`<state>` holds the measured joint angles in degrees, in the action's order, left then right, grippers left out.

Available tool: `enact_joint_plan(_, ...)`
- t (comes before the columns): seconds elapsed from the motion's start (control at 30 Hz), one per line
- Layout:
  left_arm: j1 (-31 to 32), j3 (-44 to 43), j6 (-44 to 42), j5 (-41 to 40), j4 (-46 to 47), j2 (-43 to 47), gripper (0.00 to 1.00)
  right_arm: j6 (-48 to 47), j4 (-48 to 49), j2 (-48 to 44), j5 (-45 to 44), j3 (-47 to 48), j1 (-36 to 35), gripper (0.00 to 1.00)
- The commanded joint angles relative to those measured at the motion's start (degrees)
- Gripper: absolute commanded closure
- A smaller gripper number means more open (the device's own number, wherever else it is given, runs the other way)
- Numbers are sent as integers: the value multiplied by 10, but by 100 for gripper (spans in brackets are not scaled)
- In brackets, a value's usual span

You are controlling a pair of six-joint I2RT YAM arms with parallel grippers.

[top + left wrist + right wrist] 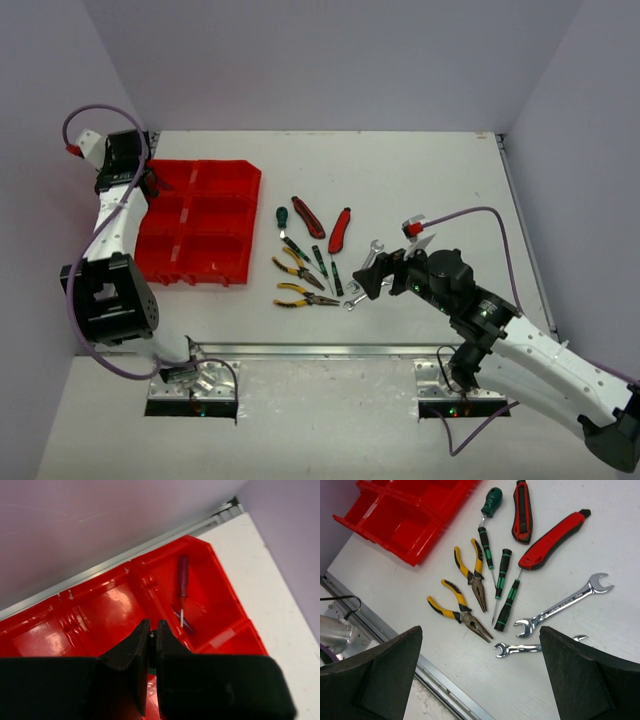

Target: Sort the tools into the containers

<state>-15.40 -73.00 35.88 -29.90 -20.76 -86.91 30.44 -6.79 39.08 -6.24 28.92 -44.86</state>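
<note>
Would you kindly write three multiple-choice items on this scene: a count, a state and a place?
1. Yellow-black pliers on the table: A one, B two, C four.
2. The right gripper is: A shut on pliers, B out of view, C open and empty.
3. The purple-handled screwdriver lies: A in the right gripper, B in the red tray, C among the pliers.
Answers: B, two pairs lie side by side; C, its fingers stand wide apart, gripping nothing; B, the left wrist view shows it inside.
</note>
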Motion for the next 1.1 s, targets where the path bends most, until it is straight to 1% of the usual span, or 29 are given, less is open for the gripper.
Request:
enact_joint_plan(0.0,-12,-25,-32,-41,24,-40,100,-9,-21,-45,-1,-2,-1,1)
enact_joint_plan(0.07,-14,-15,-20,-33,17,-53,100,-9,-27,-62,0,-9,-1,1)
enact_joint_plan(0.17,-13,19,9,1,23,-56,100,-4,-26,-81,-5,-21,-1,1)
enact_joint_plan(0.2,-13,32,21,13,23,-56,99,-4,-27,-84,-9,-24,-1,1)
enact_joint_plan(0.23,-13,42,29,21,22,-56,95,-6,-28,-84,-12,-23,-1,1)
enact_joint_plan(0.27,-13,48,40,29,21,-56,82,-8,-27,-82,-12,-22,-1,1)
enact_joint_plan(0.3,-13,52,40,38,22,-57,76,-10,-27,-78,-12,-22,-1,1)
enact_joint_plan(0.37,-12,54,39,69,22,-65,14,-14,-28,-70,-5,-19,-1,1)
enact_joint_plan(0.47,-12,23,43,74,-16,-71,0,-16,-27,-59,2,-19,-1,1)
enact_joint_plan(0.53,-11,1,40,73,-34,-62,0,-16,-27,-48,-1,-18,-1,1)
enact_joint_plan(0.6,0,-29,29,72,-41,-19,0,-18,-26,-38,-3,-16,-1,1)
enact_joint_plan(0.63,16,-43,17,64,-41,1,0,-18,-26,-31,-4,-14,-1,1)
enact_joint_plan(0.67,38,-58,3,51,-41,20,0,-19,-26,-25,-5,-13,-1,1)
enact_joint_plan(0.7,73,-69,-17,43,-35,34,0,-21,-26,-19,-6,-12,-1,1)
enact_joint_plan(0.77,168,-89,-58,31,-30,48,0,-24,-26,-7,-8,-9,-1,1)
enact_joint_plan(0.8,177,-96,-59,39,-36,45,0,-25,-27,-2,-8,-9,-1,1)
enact_joint_plan(0.83,215,-99,-61,70,-48,35,0,-26,-27,4,-9,-7,-1,1)
enact_joint_plan(0.9,261,-86,-58,106,-53,16,0,-27,-27,9,-13,-9,-1,1)
enact_joint_plan(0.97,314,-64,-55,124,-44,-15,0,-30,-28,13,-20,-11,-1,1)
enact_joint_plan(1.07,363,-57,-65,132,-32,-68,0,-30,-29,10,-19,-18,0,1)
